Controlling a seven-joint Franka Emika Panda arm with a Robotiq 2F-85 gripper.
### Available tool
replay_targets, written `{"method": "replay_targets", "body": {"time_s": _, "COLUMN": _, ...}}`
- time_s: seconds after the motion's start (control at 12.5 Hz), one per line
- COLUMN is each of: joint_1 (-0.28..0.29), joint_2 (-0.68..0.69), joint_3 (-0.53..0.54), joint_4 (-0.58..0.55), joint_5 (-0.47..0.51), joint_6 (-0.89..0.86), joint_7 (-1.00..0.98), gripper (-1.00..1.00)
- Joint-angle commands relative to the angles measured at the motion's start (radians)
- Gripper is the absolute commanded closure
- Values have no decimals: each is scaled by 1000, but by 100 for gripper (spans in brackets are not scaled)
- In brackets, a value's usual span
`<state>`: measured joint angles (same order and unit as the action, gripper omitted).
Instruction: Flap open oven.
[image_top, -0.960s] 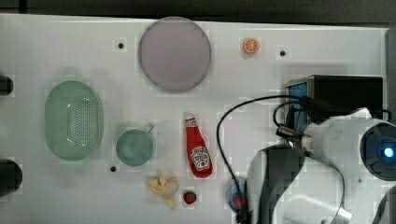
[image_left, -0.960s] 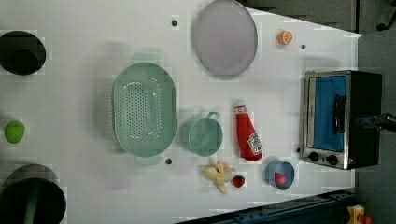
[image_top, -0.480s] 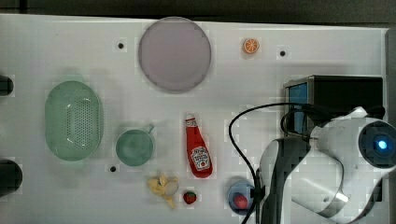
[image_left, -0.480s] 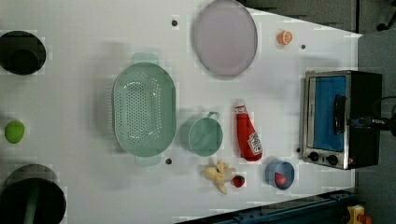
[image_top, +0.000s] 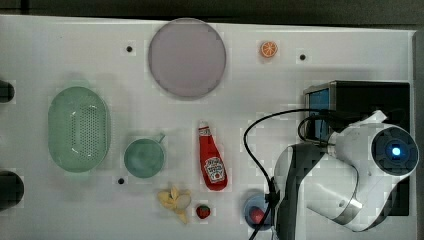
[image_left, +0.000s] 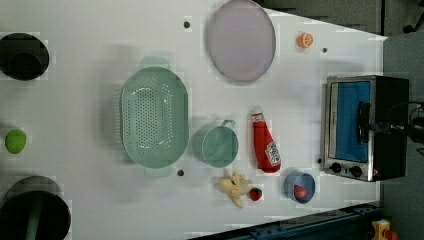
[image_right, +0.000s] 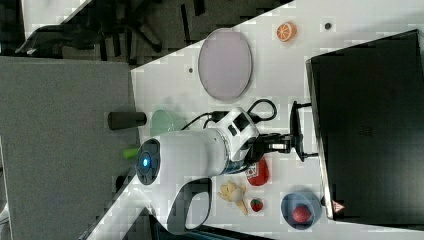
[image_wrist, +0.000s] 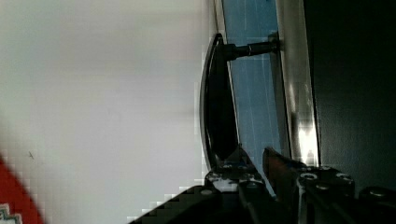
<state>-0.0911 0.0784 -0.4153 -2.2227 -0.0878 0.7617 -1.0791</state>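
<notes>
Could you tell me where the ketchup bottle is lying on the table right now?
In the top view, the ketchup bottle lies flat near the table's centre, between the green cup on the top view's left and the oven on its right.

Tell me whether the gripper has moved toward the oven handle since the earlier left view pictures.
Yes. In the left view the gripper has come in from the left view's right edge and now sits at the handle of the oven, which stayed put.

Top, left views overhead; wrist view close; all share oven (image_top: 360, 100).
</notes>
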Motion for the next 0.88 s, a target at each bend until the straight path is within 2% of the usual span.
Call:
{"method": "replay_targets", "body": {"time_s": 0.08, "joint_1": 2, "joint_2": 32, "joint_3": -6, "joint_4": -2, "joint_5": 1, "joint_6": 32, "joint_7": -38, "gripper": 65}}
{"method": "replay_targets", "body": {"time_s": 0.64, "joint_1": 26, "joint_2": 55, "joint_3": 47, "joint_4": -48, "joint_5": -7, "joint_6": 83, "joint_7": -14, "gripper": 65}}
{"method": "replay_targets", "body": {"time_s": 0.88, "joint_1": 58, "joint_2": 56, "joint_3": 95, "joint_4": -80, "joint_5": -127, "joint_6": 94, "joint_7": 61, "gripper": 65}}
